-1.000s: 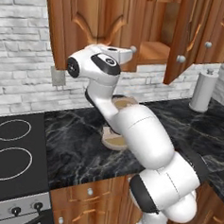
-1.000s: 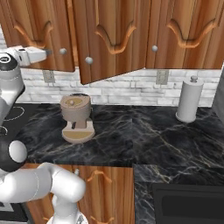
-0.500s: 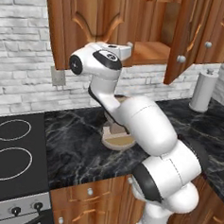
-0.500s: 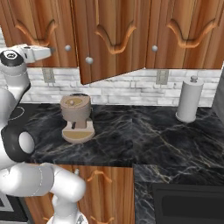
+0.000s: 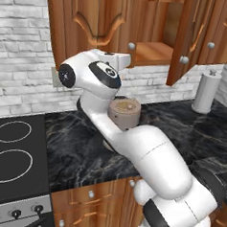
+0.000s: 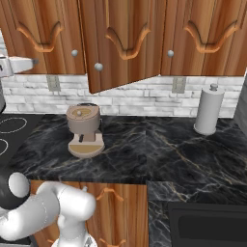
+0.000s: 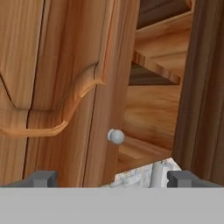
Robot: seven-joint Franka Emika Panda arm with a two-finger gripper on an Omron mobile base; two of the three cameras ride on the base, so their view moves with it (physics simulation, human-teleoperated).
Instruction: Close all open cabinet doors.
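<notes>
One cabinet door [image 5: 184, 36] stands swung out from the wall cupboard, its silver knob [image 5: 185, 59] at the lower edge; behind it shows a bare wooden shelf [image 5: 153, 52]. From the other side that open door [image 6: 123, 46] juts forward between two closed doors. My gripper [image 5: 125, 61] is raised at the foot of the closed left door [image 5: 93, 23], just left of the opening. In the hand view the gripper [image 7: 112, 179] is open with nothing between its fingertips [image 7: 43, 178]. It faces the closed door's knob [image 7: 116, 136], with the open door's edge [image 7: 203, 87] on the right.
A brown coffee machine [image 6: 84, 130] stands on the black marble counter [image 6: 159, 144] under the cupboards. A white paper-towel roll [image 6: 208, 110] stands at the far right by the brick wall. A stove top [image 5: 12, 151] lies to the left, with under-counter doors below.
The arm's elbow has swung over and the hand has drawn back slightly towards the left of the right base view. The open door has not moved.
</notes>
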